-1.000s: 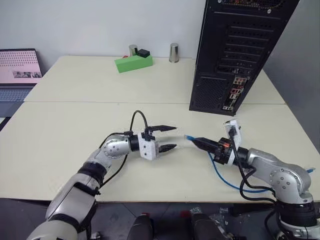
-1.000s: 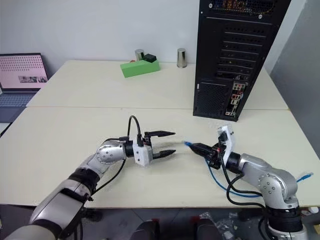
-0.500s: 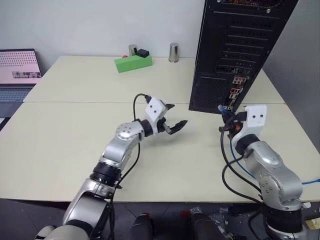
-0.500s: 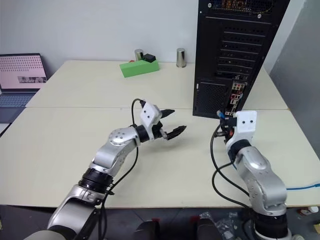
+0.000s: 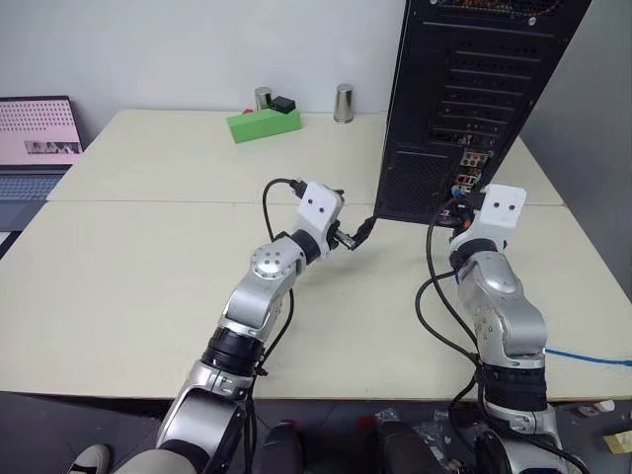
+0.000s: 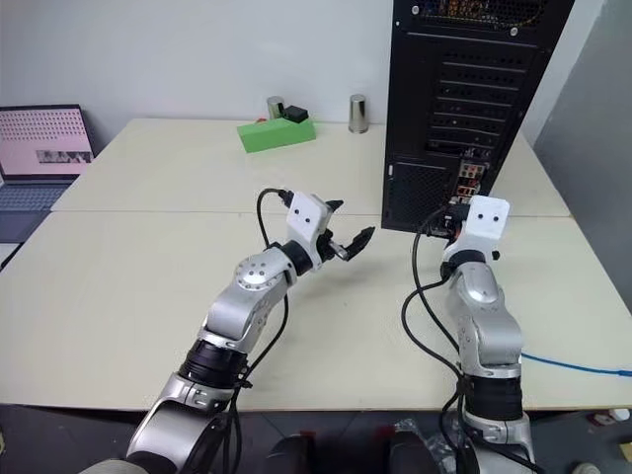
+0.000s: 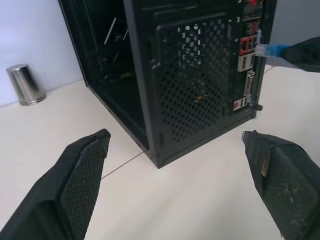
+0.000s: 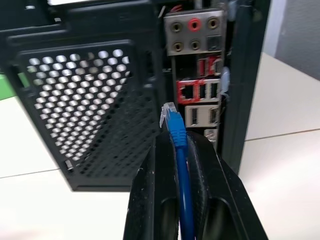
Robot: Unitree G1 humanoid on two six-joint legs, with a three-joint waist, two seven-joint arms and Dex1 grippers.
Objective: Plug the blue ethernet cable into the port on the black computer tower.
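Observation:
The black computer tower (image 5: 474,99) stands at the table's back right, its rear face toward me. My right gripper (image 8: 178,136) is shut on the blue ethernet cable (image 8: 179,145). The cable's clear plug (image 8: 168,111) sticks out past the fingertips, just short of the silvery connector strip. The port (image 8: 186,91) is a squarish red-rimmed socket slightly above and beside the plug tip. The rest of the cable trails off the table's right edge (image 5: 585,356). My left gripper (image 5: 352,235) hovers open and empty, left of the tower's lower vent grille (image 7: 195,80).
A green block (image 5: 263,123) and two metal cups (image 5: 343,103) stand at the table's far edge. A laptop (image 5: 38,138) sits at the far left. Round audio jacks (image 8: 194,24) are above the port. A grey panel (image 5: 592,178) stands right of the tower.
Both arms lifted off the middle of the table and swung toward the tower. The right gripper carried the plug up to the connector strip. The left gripper opened wider and turned toward the tower.

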